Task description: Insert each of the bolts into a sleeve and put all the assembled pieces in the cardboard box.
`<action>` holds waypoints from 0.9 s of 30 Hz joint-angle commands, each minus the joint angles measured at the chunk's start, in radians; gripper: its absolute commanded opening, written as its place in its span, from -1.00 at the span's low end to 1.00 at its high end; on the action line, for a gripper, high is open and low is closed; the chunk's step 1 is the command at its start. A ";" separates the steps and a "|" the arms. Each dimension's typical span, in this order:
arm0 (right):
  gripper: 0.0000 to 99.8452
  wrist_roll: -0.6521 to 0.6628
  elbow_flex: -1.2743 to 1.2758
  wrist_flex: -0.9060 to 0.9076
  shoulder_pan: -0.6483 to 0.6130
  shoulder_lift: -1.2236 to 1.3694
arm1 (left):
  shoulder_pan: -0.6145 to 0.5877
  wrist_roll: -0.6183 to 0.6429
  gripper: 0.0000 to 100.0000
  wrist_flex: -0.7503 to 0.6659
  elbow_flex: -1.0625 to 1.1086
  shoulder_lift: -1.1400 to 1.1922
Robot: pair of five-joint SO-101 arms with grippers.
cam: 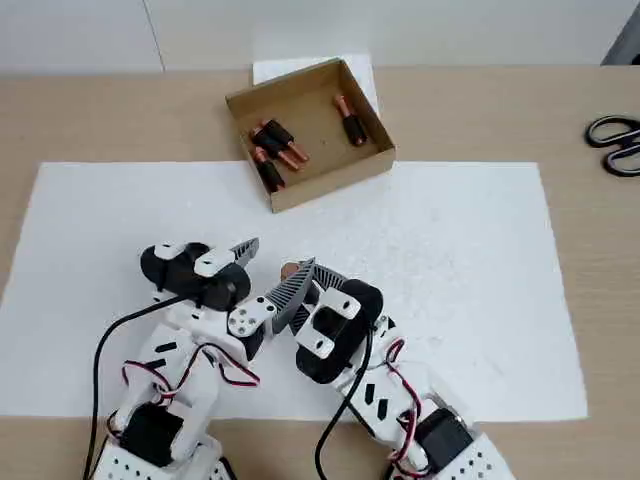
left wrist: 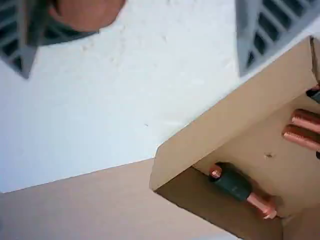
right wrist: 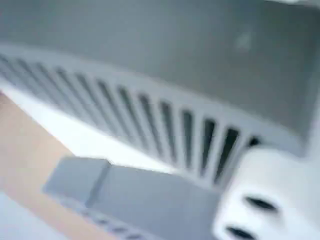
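The open cardboard box (cam: 335,178) sits at the back of the table, with several copper bolts in dark sleeves (cam: 350,120) lying inside. In the left wrist view the box wall (left wrist: 225,120) is close, and one sleeved bolt (left wrist: 235,185) lies in its corner. My left gripper (cam: 270,268) hovers over the white sheet, wide open and holding nothing (left wrist: 134,74). A copper bolt (cam: 289,270) shows at the tip of my right gripper (cam: 303,272), which looks shut on it. The bolt's round end (left wrist: 85,10) sits beside one left finger. A ribbed grey finger (right wrist: 150,115) of the left gripper is very close in the right wrist view.
A white sheet (cam: 450,280) covers the middle of the wooden table. Black scissors (cam: 615,143) lie at the far right edge. The two arms stand close together near the front edge, their grippers almost touching.
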 commanded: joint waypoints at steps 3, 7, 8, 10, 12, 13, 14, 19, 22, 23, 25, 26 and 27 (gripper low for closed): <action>-0.98 0.008 -0.058 -0.022 -0.004 -0.015 | -0.101 -0.006 -0.49 0.003 -0.168 -0.003; -0.98 0.008 -0.058 -0.022 -0.002 -0.015 | -0.172 -0.006 -0.49 0.005 -0.288 -0.002; -0.98 0.008 -0.058 -0.022 -0.002 -0.015 | -0.190 -0.006 -0.49 0.012 -0.302 -0.002; -0.98 0.008 -0.058 -0.022 -0.002 -0.015 | -0.245 -0.008 -0.49 0.051 -0.303 -0.002; -0.98 0.008 -0.058 -0.022 -0.002 -0.015 | -0.330 -0.008 -0.49 0.106 -0.263 -0.002; -0.98 0.008 -0.057 -0.022 -0.002 -0.015 | -0.373 -0.008 -0.50 0.121 -0.234 -0.002; -0.98 0.008 -0.057 -0.022 0.005 -0.015 | -0.414 -0.008 -0.51 0.127 -0.200 -0.002; -0.98 0.008 -0.054 -0.033 0.150 -0.015 | -0.477 -0.041 -0.93 0.112 -0.128 -0.008; -0.98 0.009 -0.091 -0.035 0.255 -0.008 | -0.448 -0.049 -0.96 0.112 -0.128 -0.009; -0.98 0.009 -0.120 -0.035 0.271 -0.004 | -0.431 -0.049 -0.99 0.112 -0.130 -0.009; -0.98 0.009 -0.178 -0.035 0.278 -0.002 | -0.391 -0.049 -0.99 0.112 -0.130 -0.009; -0.98 0.015 -0.198 -0.035 0.280 -0.001 | -0.371 -0.049 -0.99 0.110 -0.130 -0.009; -0.98 0.035 -0.213 -0.035 0.280 0.004 | -0.351 -0.046 -0.99 0.110 -0.130 -0.009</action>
